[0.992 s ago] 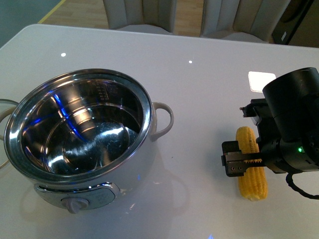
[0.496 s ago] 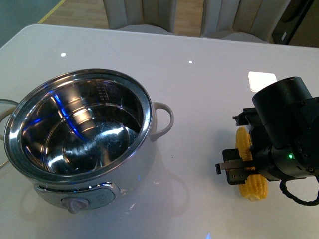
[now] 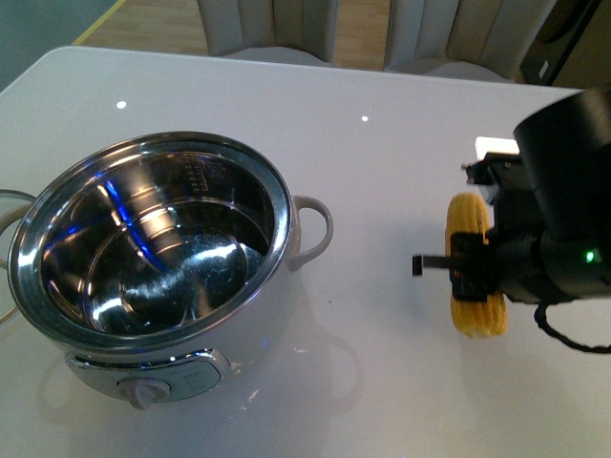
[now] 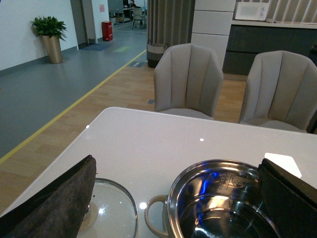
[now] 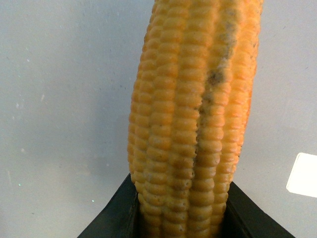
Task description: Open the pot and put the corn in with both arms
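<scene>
Two arms are involved, though the front view shows only the right one: its bulky black wrist reaches in from the right edge of the white table [image 3: 382,162], a small green light lit on its housing, with the right gripper [image 3: 470,277] turned sideways toward the pot [image 3: 283,191]. Its jaws are closed on the corn [image 3: 466,219], clasping the cob across its width around the middle. In the right wrist view, the black fingers [image 5: 116,213] press against both flanks of the corn [image 5: 193,99]. The cob's long axis runs nearly straight away from the robot, one end near and the other far; whether it touches the tabletop cannot be told. It sits well to the right of the pot, apart from the looped side handle. The pot stands open, its steel interior bare. In the left wrist view the left gripper [image 4: 177,163] is spread wide and holds nothing — it is back from the pot [image 4: 171,208] and a glass lid [image 4: 111,208] lying just beside it.
</scene>
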Controlling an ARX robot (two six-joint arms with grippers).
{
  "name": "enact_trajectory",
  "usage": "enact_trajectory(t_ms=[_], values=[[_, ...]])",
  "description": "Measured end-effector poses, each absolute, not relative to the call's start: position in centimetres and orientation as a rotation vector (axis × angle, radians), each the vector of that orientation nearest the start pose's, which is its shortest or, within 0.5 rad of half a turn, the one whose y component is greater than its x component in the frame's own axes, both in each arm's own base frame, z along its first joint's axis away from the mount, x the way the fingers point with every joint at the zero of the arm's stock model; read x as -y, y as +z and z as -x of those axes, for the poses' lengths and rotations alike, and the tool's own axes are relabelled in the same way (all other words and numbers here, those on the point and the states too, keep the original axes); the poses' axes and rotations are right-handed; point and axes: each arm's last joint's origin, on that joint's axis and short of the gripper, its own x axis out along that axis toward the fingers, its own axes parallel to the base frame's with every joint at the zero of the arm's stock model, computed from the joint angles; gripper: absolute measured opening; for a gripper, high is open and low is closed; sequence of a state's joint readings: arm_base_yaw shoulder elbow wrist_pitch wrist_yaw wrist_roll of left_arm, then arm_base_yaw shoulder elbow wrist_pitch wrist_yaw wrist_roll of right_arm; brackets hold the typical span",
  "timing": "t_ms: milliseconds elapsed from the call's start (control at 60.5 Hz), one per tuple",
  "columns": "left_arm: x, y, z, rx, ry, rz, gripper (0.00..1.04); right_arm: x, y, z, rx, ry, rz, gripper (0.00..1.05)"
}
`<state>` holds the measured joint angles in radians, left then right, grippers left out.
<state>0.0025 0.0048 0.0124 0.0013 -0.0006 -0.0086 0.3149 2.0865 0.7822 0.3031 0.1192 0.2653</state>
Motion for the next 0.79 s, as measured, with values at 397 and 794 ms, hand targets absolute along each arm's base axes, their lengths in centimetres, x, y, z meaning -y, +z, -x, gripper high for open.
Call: enact_trajectory(t_ms=[397,794], values=[[0.0,16.7,-9.7,0.009,0.003,0.009,0.98,-14.1,13.1,-34.2,-0.74,0.174,-0.328,0.23],[0.0,16.7,-9.7,0.009,0.003,0.009,0.98,-20.7,14.7,-34.6,-0.779,0.33,-0.459,0.23]])
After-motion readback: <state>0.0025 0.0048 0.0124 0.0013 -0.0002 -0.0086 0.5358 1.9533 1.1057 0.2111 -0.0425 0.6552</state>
